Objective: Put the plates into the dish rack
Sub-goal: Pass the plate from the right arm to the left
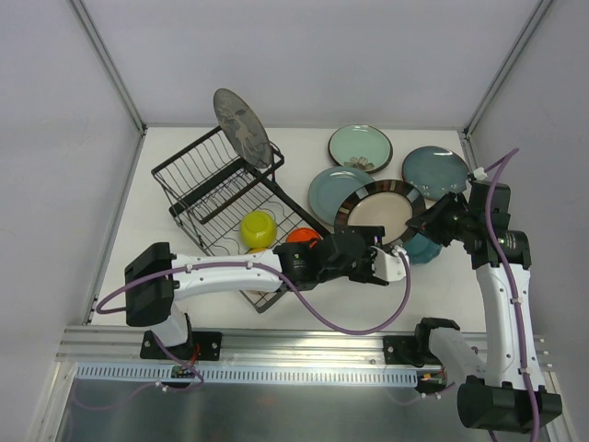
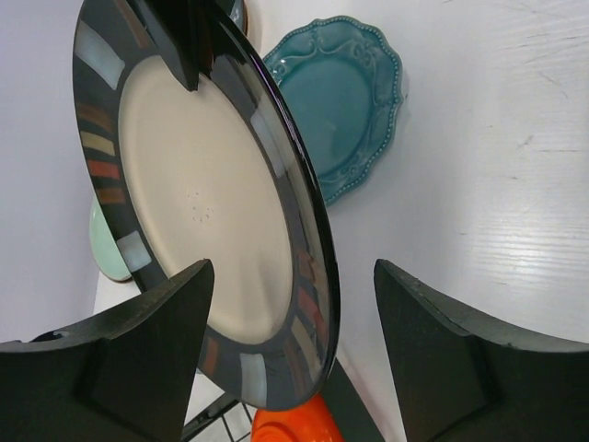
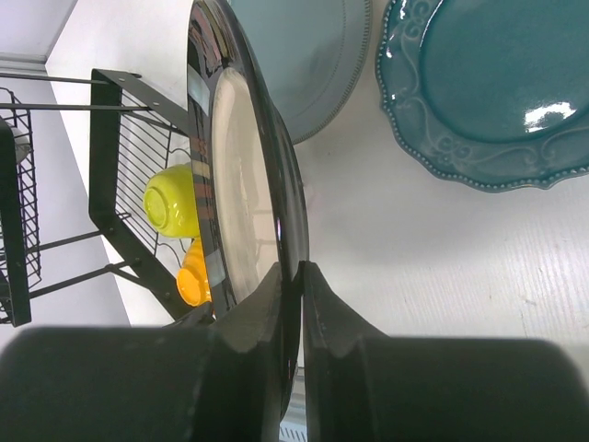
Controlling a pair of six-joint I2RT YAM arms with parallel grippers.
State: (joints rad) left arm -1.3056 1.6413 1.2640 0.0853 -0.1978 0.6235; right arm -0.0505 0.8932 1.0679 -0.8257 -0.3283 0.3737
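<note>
The striped-rim plate (image 1: 377, 212) is tilting up off the table (image 1: 342, 299). The right gripper (image 3: 299, 272) is pinching its three o'clock rim, and the left gripper (image 2: 293, 276) is straddling its six o'clock rim with jaws apart. At nine o'clock the dish rack (image 1: 198, 189) is blocking the way, with a yellow bowl (image 1: 259, 228) and an orange bowl (image 1: 302, 237) filling its tray. The grey-blue plate (image 1: 329, 189), mint plate (image 1: 361, 145) and dark teal plate (image 1: 434, 170) are crowding ten to two o'clock. A scalloped teal plate (image 2: 345, 101) is lying at four. Bare table is showing at six.
</note>
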